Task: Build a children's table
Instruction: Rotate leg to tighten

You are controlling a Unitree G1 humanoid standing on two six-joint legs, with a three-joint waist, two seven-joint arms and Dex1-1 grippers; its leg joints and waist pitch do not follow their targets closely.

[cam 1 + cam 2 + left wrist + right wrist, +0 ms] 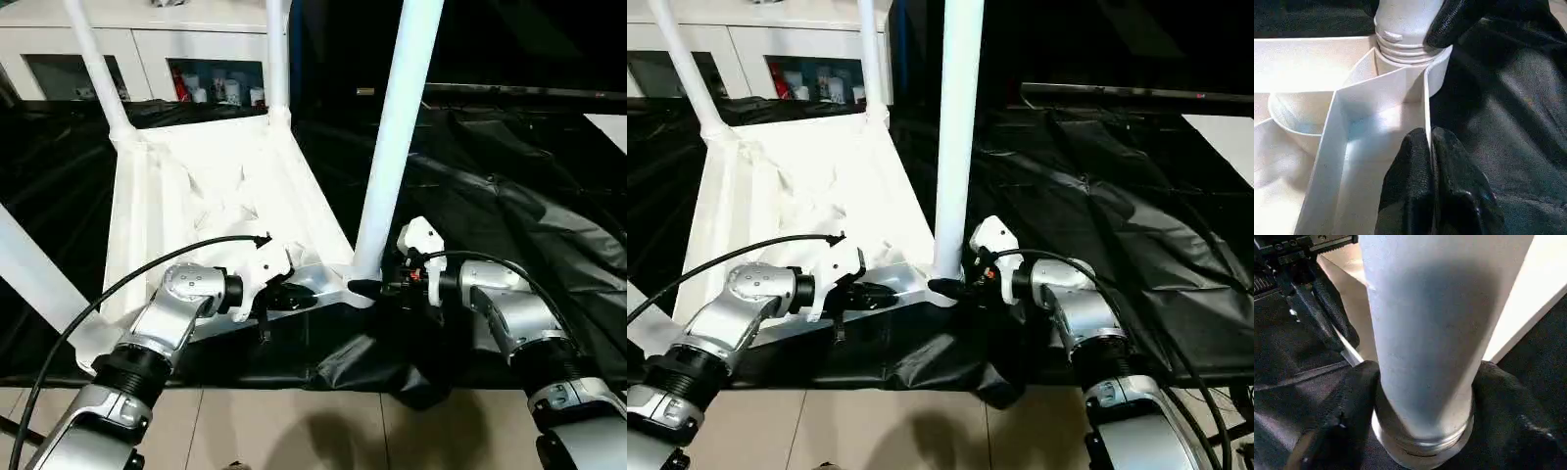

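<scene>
The white tabletop [225, 186] lies upside down on a black sheet, its ribbed underside facing up. Legs stand upright in its corner sockets: two at the far corners [98, 69] [278, 59], one at the near left [29, 264], and one at the near right [397, 137]. My left gripper [294, 299] is shut on the thin rim wall of the tabletop [1426, 112], close to the near right socket. My right gripper [367, 287] holds the base of the near right leg [1420, 318], with a finger [1347, 406] pressed on each side just above the threaded end.
A black sheet [509, 206] covers the work surface, with folds to the right and a bunch at the front edge. A white cabinet with glass doors [147, 44] stands behind the tabletop. Tiled floor [294, 431] shows below the front edge.
</scene>
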